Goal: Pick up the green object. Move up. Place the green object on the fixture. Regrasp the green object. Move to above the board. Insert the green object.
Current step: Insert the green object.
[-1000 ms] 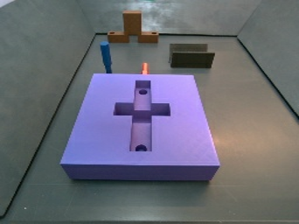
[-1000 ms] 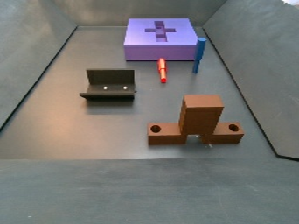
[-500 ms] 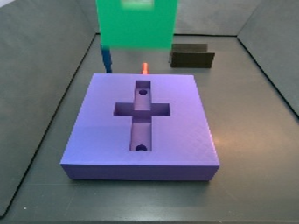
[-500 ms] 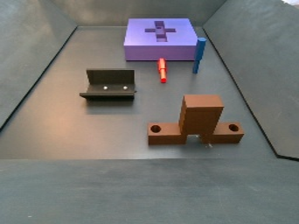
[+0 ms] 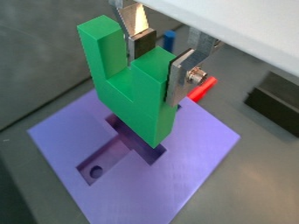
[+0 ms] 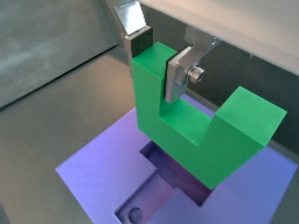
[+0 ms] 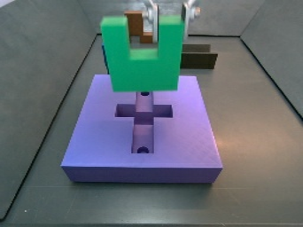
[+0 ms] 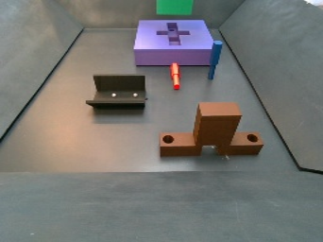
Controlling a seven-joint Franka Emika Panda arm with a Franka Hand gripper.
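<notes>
Two flat silver fingers [image 5: 183,77] with dark pads are clenched on one arm of the bright green chunky U-shaped block [image 5: 131,83], the plates pressed against either face of that arm in both wrist views [image 6: 176,77]. The gripper [image 7: 167,12] sits high over the far part of the large flat purple rectangular slab [image 7: 178,146], holding the green block [image 7: 140,55] in the air with its notch opening upward and its solid base hanging down. In a side view the block hangs above the cross-shaped recess [image 7: 142,112], clear of the slab's top face. In the wrist views the recess [image 6: 173,177] lies directly beneath the block's base, with a round hole [image 5: 94,171] in the channel.

Beyond the slab, a slim blue peg [image 8: 216,59] stands upright just beside its edge, and a small red rod [image 8: 175,76] lies on the floor near it. The dark L-shaped fixture [image 8: 119,92] stands well apart, and a brown upside-down T-shaped piece [image 8: 217,130] farther off still.
</notes>
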